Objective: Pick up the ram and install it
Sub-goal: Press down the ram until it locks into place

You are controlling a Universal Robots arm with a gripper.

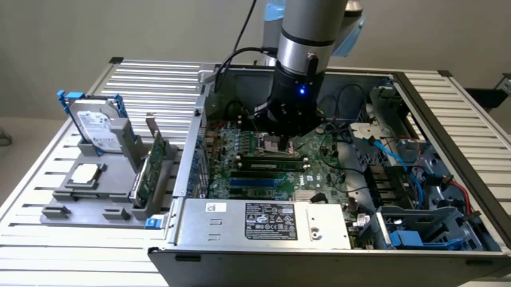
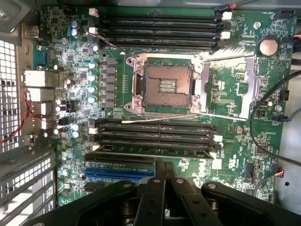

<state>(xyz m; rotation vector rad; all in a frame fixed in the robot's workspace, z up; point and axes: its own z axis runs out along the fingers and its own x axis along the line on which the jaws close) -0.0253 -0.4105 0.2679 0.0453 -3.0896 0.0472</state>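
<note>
RAM [image 1: 270, 158]: dark green strip lying along the lower bank of memory slots on the motherboard [image 1: 319, 170], beside the CPU socket [image 2: 167, 87], on the side toward the power supply. It looks stood in a slot, but I can't tell whether the latches are closed. Gripper [image 1: 276, 140] hangs inside the open PC case [image 1: 185, 179], right over the socket and that slot bank. In the wrist view the gripper [image 2: 164, 181] has its black fingers [image 2: 155, 197] pressed together with nothing between them, so it's closed and empty, and the tips hover above the board near the blue expansion slot [image 2: 120, 173]. The socket is open, with the bare contact field showing and the metal frame folded back. A second bank of four black slots [image 2: 157, 30] runs along the far edge of the board, and a coin cell [image 2: 268, 46] sits near that corner. Power supply [image 1: 267, 218] sits at the case's near edge; its black and white label has print too small to read, and the board silkscreen reads "DELL". A blue LED [image 1: 302, 91] is lit on the wrist. Outside the case, toward the exterior view's left edge of the slatted table [image 1: 152, 78], a grey holder [image 1: 72, 197] carries a hard drive [image 1: 97, 125] standing upright, a green expansion card [image 1: 155, 161] on edge, and a square silver processor chip [image 1: 84, 174] lying flat.
</note>
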